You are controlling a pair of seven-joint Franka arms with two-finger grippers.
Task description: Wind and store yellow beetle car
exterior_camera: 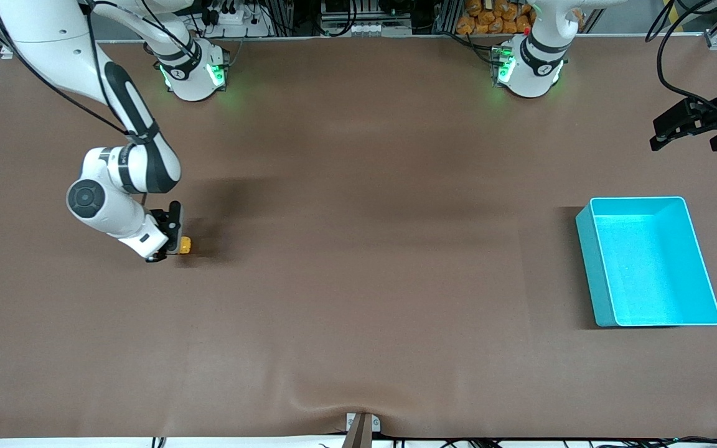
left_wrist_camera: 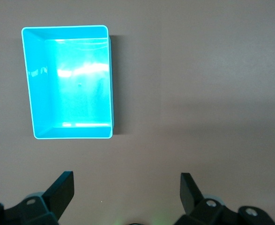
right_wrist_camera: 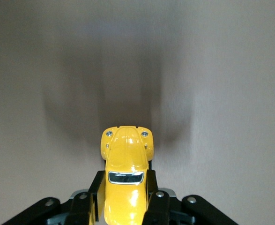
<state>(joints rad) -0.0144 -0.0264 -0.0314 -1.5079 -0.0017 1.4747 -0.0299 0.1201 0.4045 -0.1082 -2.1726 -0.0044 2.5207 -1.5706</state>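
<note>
Only right wrist view shows yellow beetle car (right_wrist_camera: 126, 176) windscreen, right gripper (right_wrist_camera: 126, 199) clamped

Glossy yellow beetle car (right_wrist_camera: 125, 180), shiny teal bin (left_wrist_camera: 71, 82) — probably plastic, matt tabletop (exterior_camera: 358, 280)

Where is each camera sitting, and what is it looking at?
Front view: high up across the table, facing both robots; shows both arms, the right gripper shut on the yellow car, and the left gripper waiting open above the table's edge.
Left wrist view: on the left arm's wrist, looking down at the teal bin; its own open fingers show.
Right wrist view: on the right arm's wrist, looking down at the car between its fingers.
Shared: the front and left wrist views both show the bin; the front and right wrist views both show the car.
</note>
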